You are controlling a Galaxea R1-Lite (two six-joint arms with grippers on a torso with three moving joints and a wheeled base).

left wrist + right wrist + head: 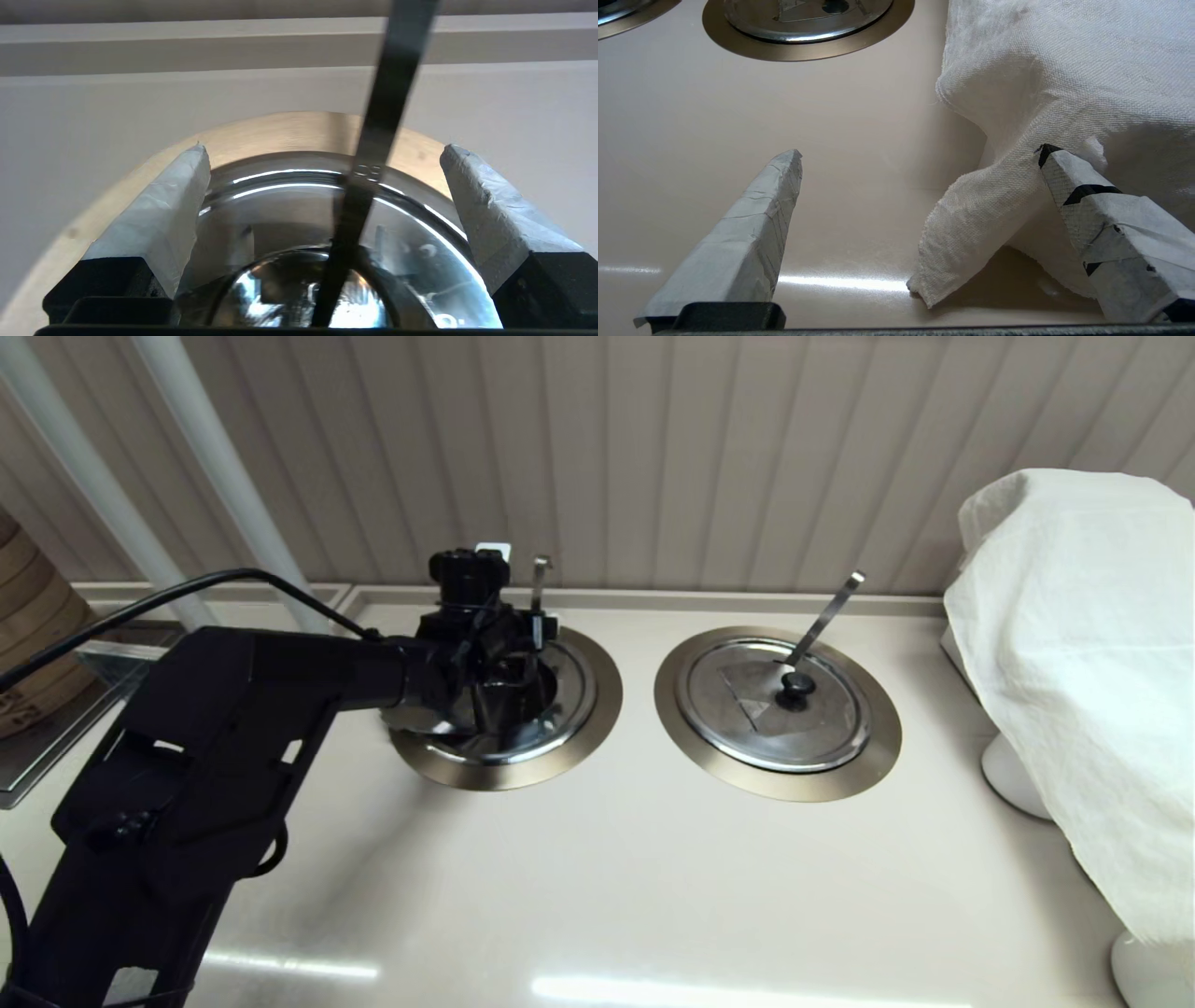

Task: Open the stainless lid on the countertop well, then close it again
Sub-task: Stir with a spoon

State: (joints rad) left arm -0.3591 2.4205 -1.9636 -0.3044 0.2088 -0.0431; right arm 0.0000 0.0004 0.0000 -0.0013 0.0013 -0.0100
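The countertop well is the left one, with its bronze-grey flange. The stainless lid lies askew on it, reaching over the flange at the near left. A dark gap shows at the far right. Its shiny dome fills the bottom of the left wrist view, and the knob is hidden. The straight utensil handle stands up at the back. My left gripper hovers low over the lid, open, with the handle between its fingers, touching neither. My right gripper is open with a corner of cloth between its fingers.
The twin well with its lid and slanted handle sits to the right. A white cloth drapes over something at the far right; its hem touches my right finger. A bamboo steamer stands far left.
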